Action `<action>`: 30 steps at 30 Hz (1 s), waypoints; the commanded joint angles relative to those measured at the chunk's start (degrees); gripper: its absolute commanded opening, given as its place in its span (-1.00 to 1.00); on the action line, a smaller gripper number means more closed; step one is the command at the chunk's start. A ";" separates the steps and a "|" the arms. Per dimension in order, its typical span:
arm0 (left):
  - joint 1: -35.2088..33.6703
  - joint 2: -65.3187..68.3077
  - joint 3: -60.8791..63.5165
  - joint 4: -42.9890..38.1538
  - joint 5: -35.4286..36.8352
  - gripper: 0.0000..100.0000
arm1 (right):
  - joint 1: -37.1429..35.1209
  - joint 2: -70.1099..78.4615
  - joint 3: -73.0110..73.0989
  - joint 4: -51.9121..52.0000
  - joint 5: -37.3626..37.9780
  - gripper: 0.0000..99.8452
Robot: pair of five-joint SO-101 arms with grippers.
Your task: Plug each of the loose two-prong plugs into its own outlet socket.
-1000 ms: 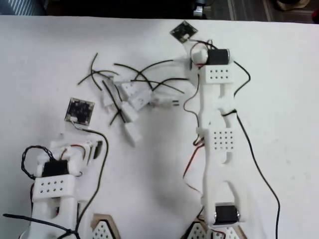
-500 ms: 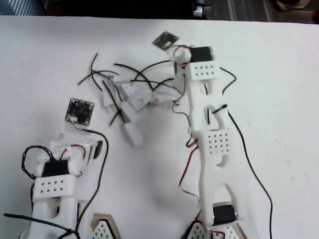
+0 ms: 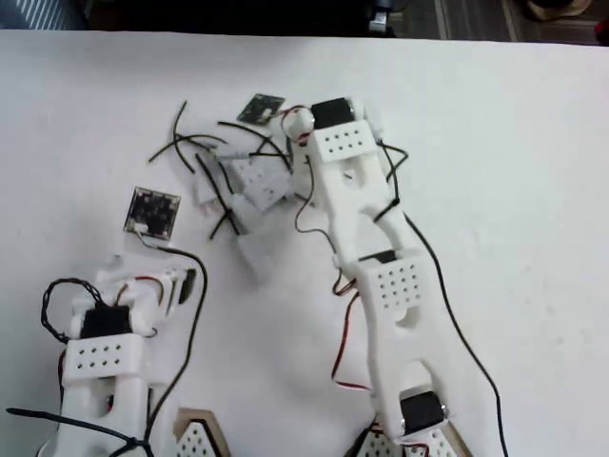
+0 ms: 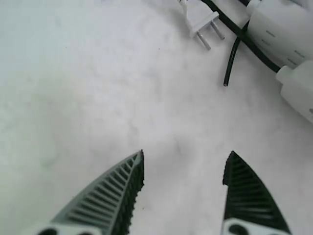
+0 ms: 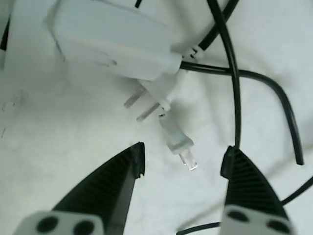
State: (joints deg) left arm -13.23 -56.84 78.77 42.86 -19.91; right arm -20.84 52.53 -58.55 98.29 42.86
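White table (image 3: 533, 190) bears a heap (image 3: 249, 181) of white plugs and sockets tangled in black cords (image 3: 181, 143).

Right arm lies stretched over the heap. Right gripper (image 5: 185, 151): jaws apart, nothing held, above the table. Between its fingertips lies a narrow white piece (image 5: 174, 134) with a metal tip; what it is cannot be told. Just beyond, a plug (image 5: 159, 90) with two bare prongs rests against a white block (image 5: 107, 36), and its prongs are in no socket.

Left arm sits at the table's near left, well apart from the heap. Left gripper (image 4: 185, 155): jaws apart, empty, over bare table. Ahead of it a second plug (image 4: 198, 18) lies loose with prongs bare, beside a cord end (image 4: 234, 58) and a socket body (image 4: 281, 29).
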 commanded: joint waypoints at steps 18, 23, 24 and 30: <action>-0.13 -1.01 -0.26 -1.05 -0.09 -0.47 | -0.66 4.53 -0.53 0.31 0.53 -0.97; -0.13 -1.01 -0.26 -1.05 -0.09 -0.47 | 1.10 2.51 0.70 0.40 0.26 -0.97; -0.13 -1.01 -0.26 -1.05 -0.09 -0.47 | 1.36 1.80 2.02 0.40 0.18 -0.97; -0.13 -1.01 -0.26 -1.05 -0.09 -0.47 | 1.71 -7.78 20.04 0.40 0.18 -0.97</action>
State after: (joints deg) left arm -13.23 -56.84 78.77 42.86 -19.91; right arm -19.96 52.26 -46.33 97.49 42.86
